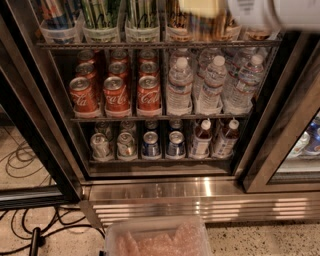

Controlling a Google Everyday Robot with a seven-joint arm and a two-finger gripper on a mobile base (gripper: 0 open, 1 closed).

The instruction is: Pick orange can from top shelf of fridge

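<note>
Single high view, angled down at fridge (pixel 165 192); tool (pixel 225 9) top right

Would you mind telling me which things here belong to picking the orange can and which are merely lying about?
Job in hand:
orange can, in a tray on the top shelf; fridge; gripper, at the picture's top edge, before the orange cans.

Lying about:
red cola cans; water bottles; green striped cans; plastic bin on the floor; cables.

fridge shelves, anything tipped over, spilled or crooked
Nothing stands out. The short red cola cans and clear plastic water bottles stand upright in rows, and the tall slim orange-gold cans sit in clear trays on the thin dark wire top shelf. The gripper is at the top edge, in front of those cans.
</note>
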